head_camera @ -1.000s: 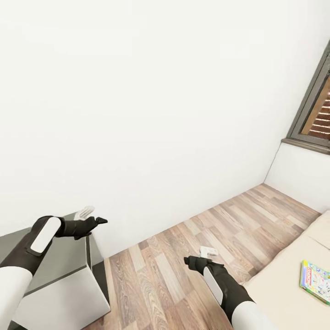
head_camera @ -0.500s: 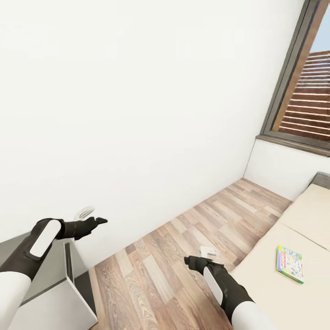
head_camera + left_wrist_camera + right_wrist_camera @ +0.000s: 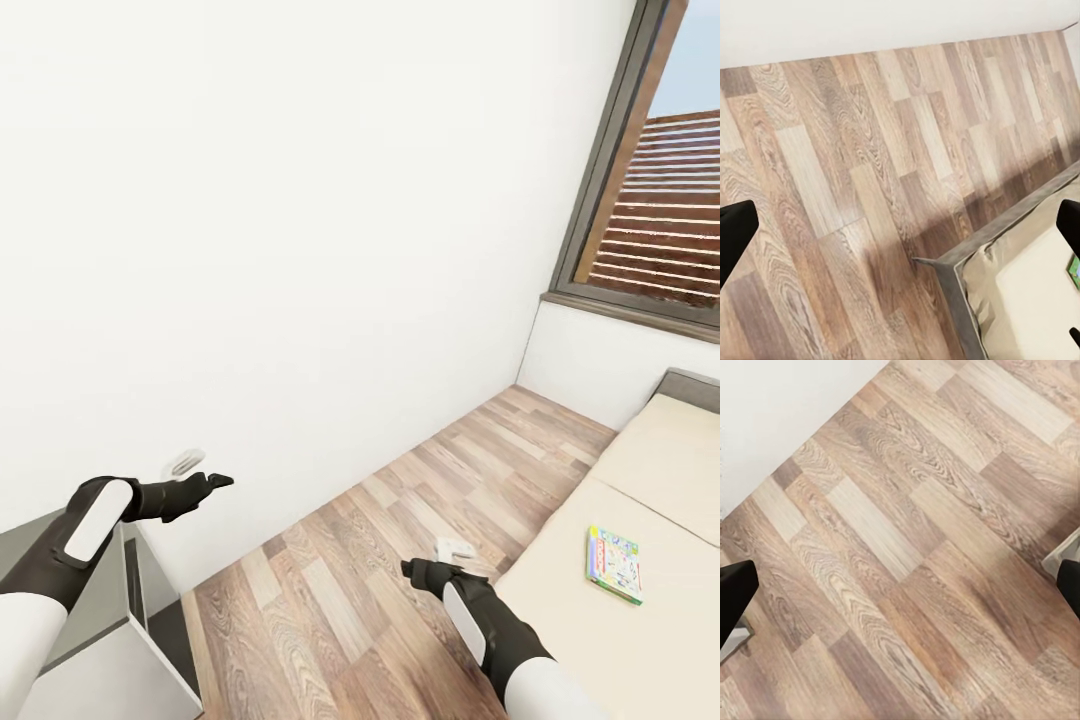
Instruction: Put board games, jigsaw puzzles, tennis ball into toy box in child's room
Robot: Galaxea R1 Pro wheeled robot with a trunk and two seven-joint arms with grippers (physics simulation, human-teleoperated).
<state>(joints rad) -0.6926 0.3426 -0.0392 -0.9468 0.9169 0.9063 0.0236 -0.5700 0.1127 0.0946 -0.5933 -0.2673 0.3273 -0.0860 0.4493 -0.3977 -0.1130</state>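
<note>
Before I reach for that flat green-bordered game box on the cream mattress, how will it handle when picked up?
The flat green-bordered game box looks stiff and thin, so probably light. It lies flat on the soft cream mattress, so hand fingers may struggle to get under an edge. It should slide rather than roll or tip if pushed.

Bright, even, sharp render — soft shadows, tilted wide-angle view.

Wood-plank floor [image 3: 870, 172], white wall [image 3: 870, 26], bed [image 3: 1035, 292] corner, tool fingertips [image 3: 735, 236] apart
</note>
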